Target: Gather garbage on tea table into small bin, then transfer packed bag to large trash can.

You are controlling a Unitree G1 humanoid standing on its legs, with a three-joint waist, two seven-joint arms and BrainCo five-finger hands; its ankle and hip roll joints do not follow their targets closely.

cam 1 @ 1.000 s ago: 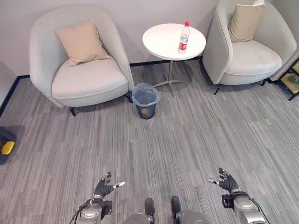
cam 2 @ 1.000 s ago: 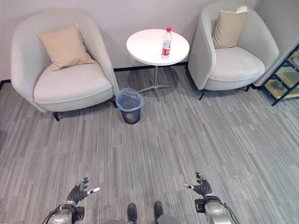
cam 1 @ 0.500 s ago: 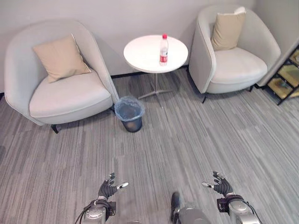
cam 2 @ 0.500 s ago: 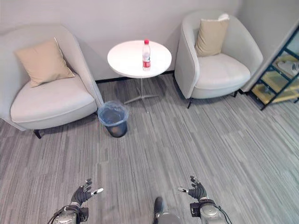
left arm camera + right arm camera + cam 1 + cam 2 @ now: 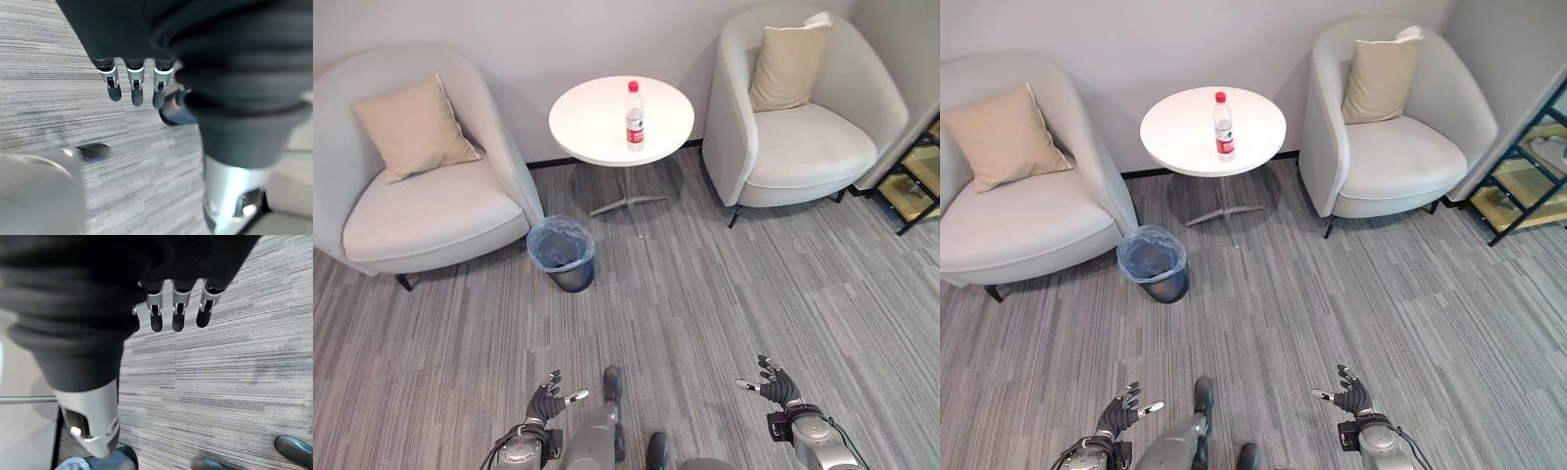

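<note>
A clear plastic bottle [image 5: 633, 115] with a red cap and red label stands upright on the round white tea table [image 5: 592, 122]. A small dark bin [image 5: 561, 254] lined with a bluish bag sits on the carpet to the table's front left, beside the left armchair. My left hand [image 5: 548, 401] and right hand [image 5: 778, 388] hang low at the near edge, far from the table, both open with fingers [image 5: 133, 85] relaxed and nothing in them. The right hand's fingers [image 5: 177, 313] show over bare carpet.
Two pale armchairs flank the table, the left armchair [image 5: 421, 201] and the right armchair [image 5: 803, 137], each with a tan cushion. A dark shelf unit [image 5: 915, 186] stands at the far right. A person's shoe [image 5: 293, 450] shows in the right wrist view. Grey striped carpet lies between me and the table.
The whole picture has shifted: the table and bin now lie further left and a little lower in view, so the camera has moved. Both hands stay open and low.
</note>
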